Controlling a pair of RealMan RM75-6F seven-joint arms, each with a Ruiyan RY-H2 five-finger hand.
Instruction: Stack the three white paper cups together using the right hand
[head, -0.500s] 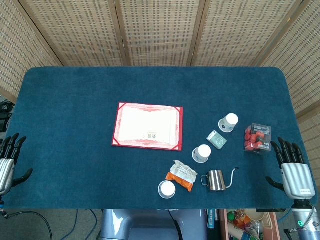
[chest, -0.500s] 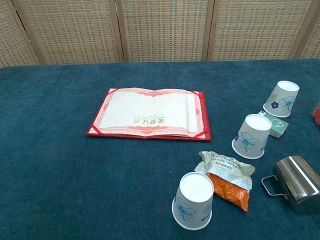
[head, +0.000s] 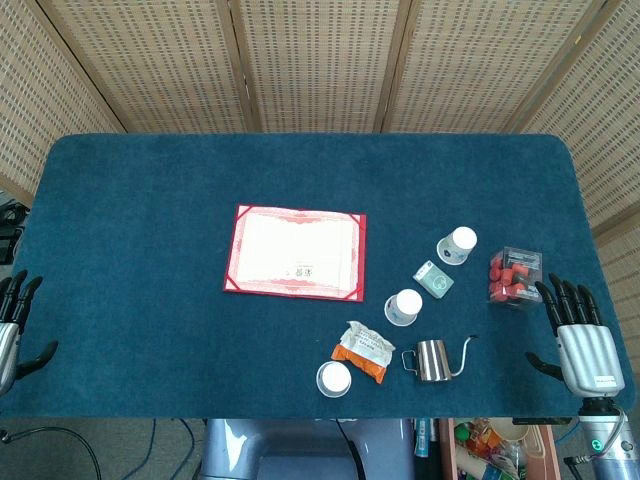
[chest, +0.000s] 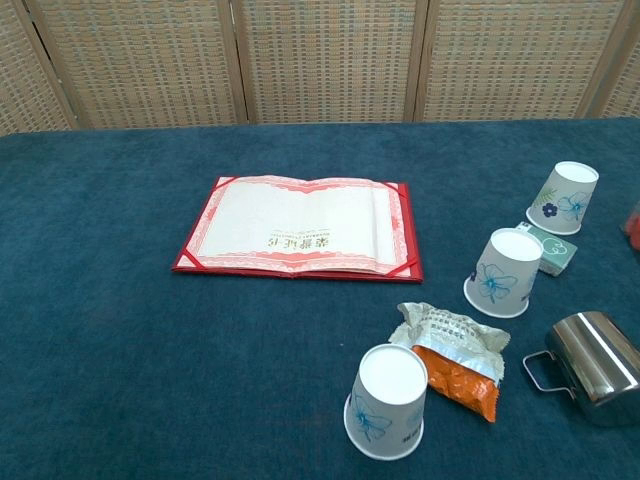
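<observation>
Woven-cane screens close off the top of both views, and below them the blue-covered desk (head: 150, 200) fills the frame; start at its near edge, where your two hands have slid a little further left than half a second ago, so neither is reaching yet and the stacking has not begun. Your right hand (head: 580, 335) sits at the lower right of the head view, fingers apart and holding nothing; your left hand (head: 12, 325) is at the lower left edge, also spread and empty; the chest view shows neither.

Count three white paper cups, all upside down on their rims and well apart: the nearest cup (chest: 386, 400) low in the middle of the chest view, touching or just beside the one orange snack packet (chest: 455, 358); the middle cup (chest: 503, 271) further up and to the right; the far cup (chest: 563, 197) near the right edge, just beside one small green box (chest: 553, 249). One steel pitcher (chest: 590, 365) lies at the lower right, between your right hand and the middle cup, so I judge it the thing to steer round. One clear box of red pieces (head: 514, 278) sits just ahead of the right hand; one red-bordered certificate (chest: 298, 226) lies furthest back, left of centre, out of your way.
</observation>
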